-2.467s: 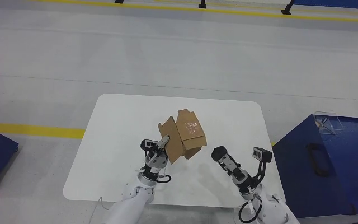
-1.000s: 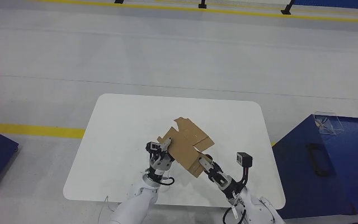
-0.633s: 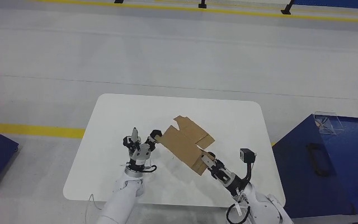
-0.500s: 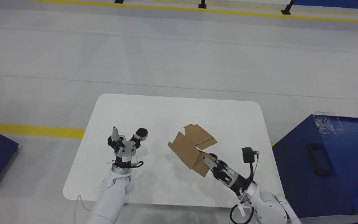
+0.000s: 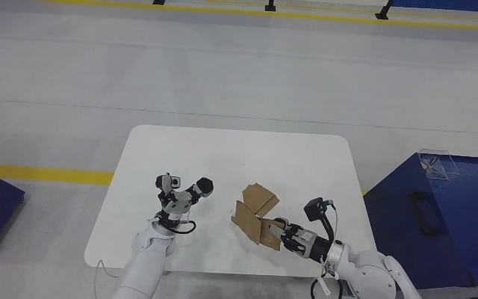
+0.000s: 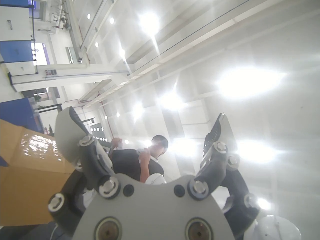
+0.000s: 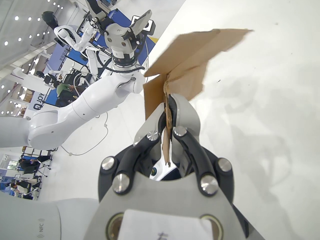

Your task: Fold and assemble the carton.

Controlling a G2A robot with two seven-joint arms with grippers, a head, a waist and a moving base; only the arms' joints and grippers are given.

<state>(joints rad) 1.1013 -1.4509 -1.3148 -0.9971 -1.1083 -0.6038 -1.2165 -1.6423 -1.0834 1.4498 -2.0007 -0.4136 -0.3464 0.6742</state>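
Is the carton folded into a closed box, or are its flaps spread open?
Spread open. The carton shows flaps sticking out at different angles, no closed box; the right gripper clamps one edge.

The brown, partly folded cardboard carton (image 5: 256, 213) is over the near right part of the white, round-cornered bench (image 5: 224, 149). The right claw (image 5: 278, 234) is just right of it, its fingers (image 7: 185, 111) clamped on a flap's near edge. The left claw (image 5: 183, 196) is left of the carton and apart from it, over the near left part of the bench, fingers (image 6: 70, 131) spread and pointing up. A blue cabinet (image 5: 426, 217) stands on the floor right of the bench.
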